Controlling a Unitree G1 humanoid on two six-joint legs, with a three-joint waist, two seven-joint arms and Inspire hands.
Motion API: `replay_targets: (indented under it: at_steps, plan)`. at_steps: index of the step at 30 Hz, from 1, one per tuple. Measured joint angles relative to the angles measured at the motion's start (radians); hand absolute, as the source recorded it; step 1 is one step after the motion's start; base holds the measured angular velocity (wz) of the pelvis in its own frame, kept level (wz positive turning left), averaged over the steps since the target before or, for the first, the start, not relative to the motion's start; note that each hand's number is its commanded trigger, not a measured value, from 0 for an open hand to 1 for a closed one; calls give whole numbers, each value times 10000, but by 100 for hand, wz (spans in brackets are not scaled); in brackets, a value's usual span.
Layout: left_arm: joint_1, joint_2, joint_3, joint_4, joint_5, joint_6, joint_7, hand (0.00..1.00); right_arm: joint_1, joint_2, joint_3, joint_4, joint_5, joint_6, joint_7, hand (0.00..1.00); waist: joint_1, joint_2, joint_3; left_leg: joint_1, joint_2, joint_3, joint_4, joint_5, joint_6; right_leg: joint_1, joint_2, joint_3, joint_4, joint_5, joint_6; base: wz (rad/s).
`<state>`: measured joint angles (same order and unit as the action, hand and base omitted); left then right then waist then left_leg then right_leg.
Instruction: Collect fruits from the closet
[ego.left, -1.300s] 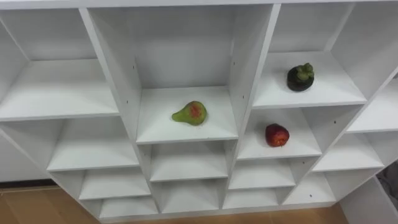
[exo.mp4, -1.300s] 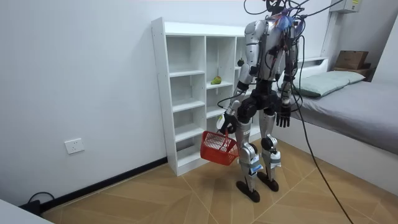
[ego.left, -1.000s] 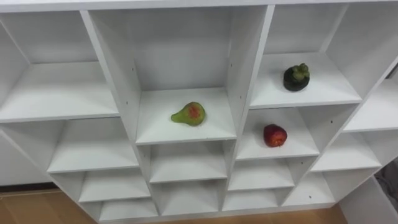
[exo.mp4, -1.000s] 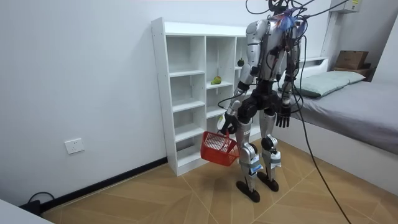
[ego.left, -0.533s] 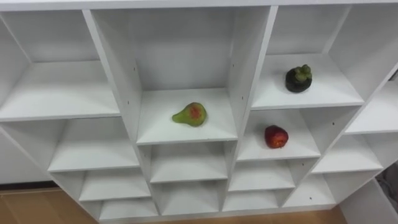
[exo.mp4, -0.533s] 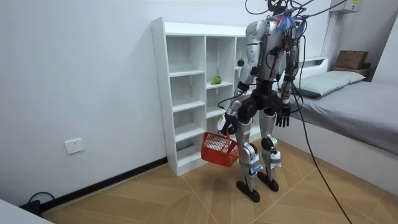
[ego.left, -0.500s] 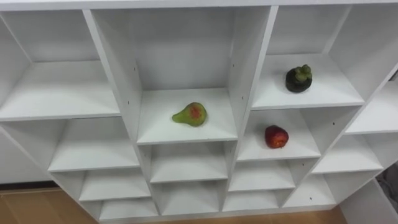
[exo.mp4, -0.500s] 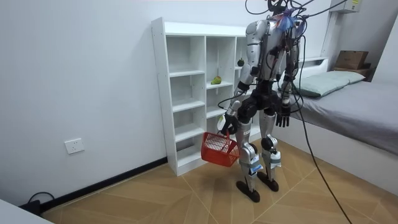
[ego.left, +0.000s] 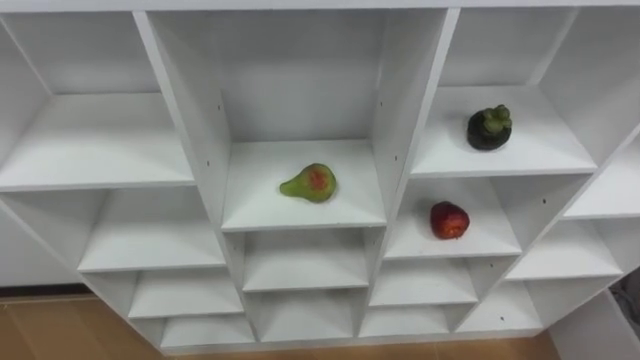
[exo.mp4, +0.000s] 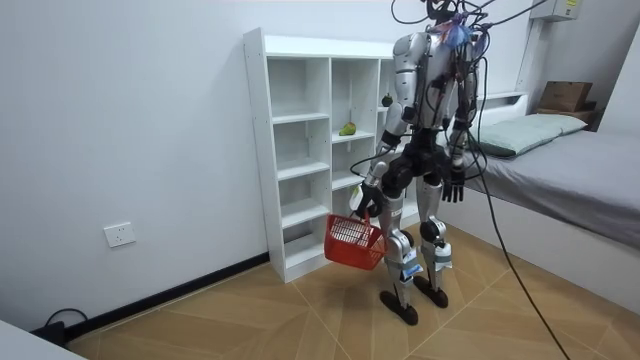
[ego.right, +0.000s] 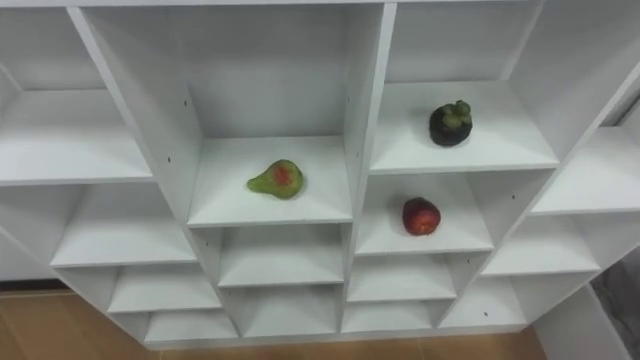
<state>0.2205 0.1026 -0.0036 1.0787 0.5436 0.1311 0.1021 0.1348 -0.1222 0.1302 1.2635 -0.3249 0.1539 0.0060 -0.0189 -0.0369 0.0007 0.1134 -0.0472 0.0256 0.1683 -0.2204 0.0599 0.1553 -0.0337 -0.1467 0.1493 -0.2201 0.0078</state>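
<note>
1. Fruits lie in three compartments of the white closet. A green pear with a red blush is at the centre of the left eye view, a dark mangosteen is at upper right, and a red apple is in the compartment directly below the mangosteen.
2. Each fruit sits alone on its shelf, apart from the compartment walls. The pear lies on its side with its neck toward the frame's left.
3. In the room view the robot stands upright close before the closet, right of the frame's centre. Its left hand has the fingers clenched round the handle of a red basket, which hangs by its leg. I cannot tell whether anything lies in the basket.
4. The right hand hangs at its side, fingers released and holding nothing.
5. The fruits look light, firm and smooth-skinned, so they are likely to roll on the slick shelf if nudged.
6. The pear is best taken round its fat belly, the mangosteen round its body below the leafy cap, and the apple round its middle. A moderate squeeze should do for each.
7. Collecting seems not yet begun, and the free right hand looks the natural one to reach in.
</note>
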Motion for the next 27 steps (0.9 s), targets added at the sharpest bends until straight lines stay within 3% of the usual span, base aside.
replay_targets:
  at_steps: [11, 19, 24, 27]
  plan:
    - [-167, -4, -5, 10, 196, -53, 41, 100, -55, -4, -86, -244, 157, -184, -645, 0, 3, 74, -6, 14, 9, -18, -21, -2, -2, 4, 3, -1, 27, 1, 0, 0]
    - [-156, 27, -1, -104, 187, -585, 502, 100, 168, -58, -563, -1395, 564, -1085, -1558, 0, 4, 175, -11, -155, 22, 40, 29, 0, 0, -197, 12, 79, 121, 13, -13, -2]
    - [-108, 37, 103, -513, 181, -1179, 945, 100, 386, -58, -874, -2849, 1275, -2107, -1941, 0, 17, 218, 5, -216, 33, 82, 25, 3, 2, -340, 14, 104, 199, 14, -13, 0]
    - [-109, 19, 89, -616, 131, -1596, 1114, 100, 657, 7, -900, -4098, 1276, -2330, -2002, 0, -8, 229, -22, -250, 27, 145, -5, 2, 2, -346, 14, 127, 197, 14, -12, -3]
